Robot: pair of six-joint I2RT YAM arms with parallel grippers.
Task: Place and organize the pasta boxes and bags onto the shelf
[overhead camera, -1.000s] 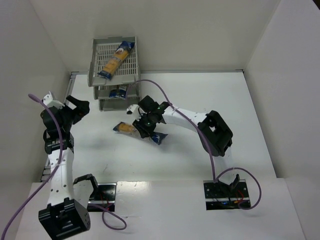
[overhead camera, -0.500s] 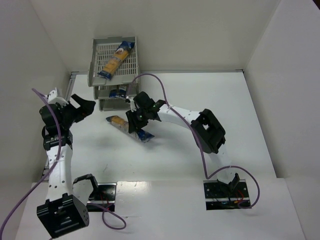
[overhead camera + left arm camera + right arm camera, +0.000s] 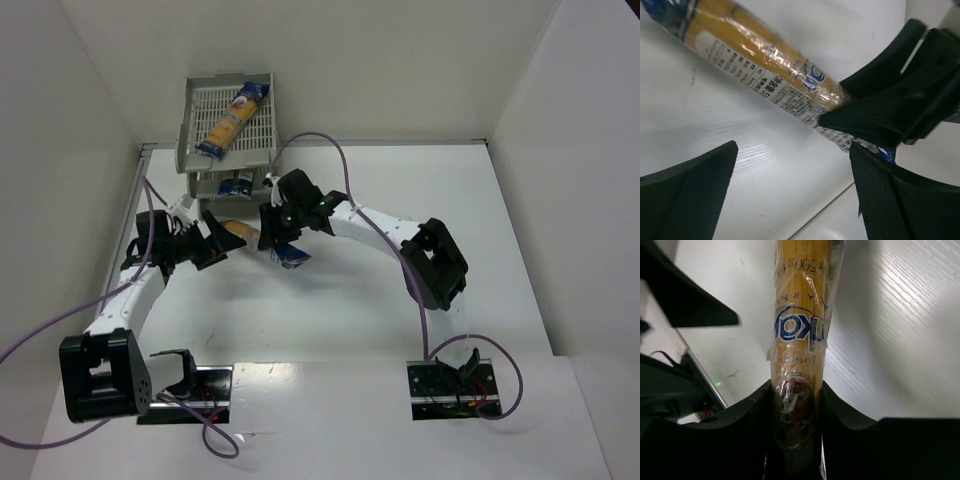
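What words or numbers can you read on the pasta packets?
"500g": on the pasta packet in the right gripper.
Blue logo on that packet: crinkled wrap, unreadable.
White label of small print on it: too small to read.
Packets on the shelf: too small to read.

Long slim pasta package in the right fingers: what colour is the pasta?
Yellow-orange pasta package; clearest in right wrist view.

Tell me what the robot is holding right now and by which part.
The right gripper clamps a pasta package near one end; left gripper is open, holding nothing.
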